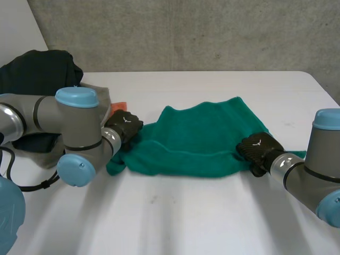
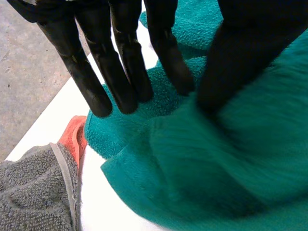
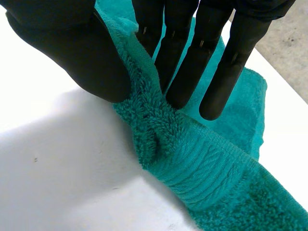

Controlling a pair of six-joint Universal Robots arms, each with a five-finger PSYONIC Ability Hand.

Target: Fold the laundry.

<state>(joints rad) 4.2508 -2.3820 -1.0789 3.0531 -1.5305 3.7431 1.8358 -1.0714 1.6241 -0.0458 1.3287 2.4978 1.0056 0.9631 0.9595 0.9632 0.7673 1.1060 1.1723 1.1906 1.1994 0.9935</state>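
The teal terry-cloth towel point(image 1: 196, 141) lies bunched on the white table point(image 1: 212, 212), its long axis running side to side between the 2 hands; the left hand point(image 1: 123, 126) pinches its left end between thumb and straight fingers point(image 2: 125, 72); the right hand point(image 1: 257, 149) pinches a ridge at its right end likewise, so neither is nearer; the towel's far right corner shows plainly.

Soft, even light brightens the white table point(image 1: 212, 223).
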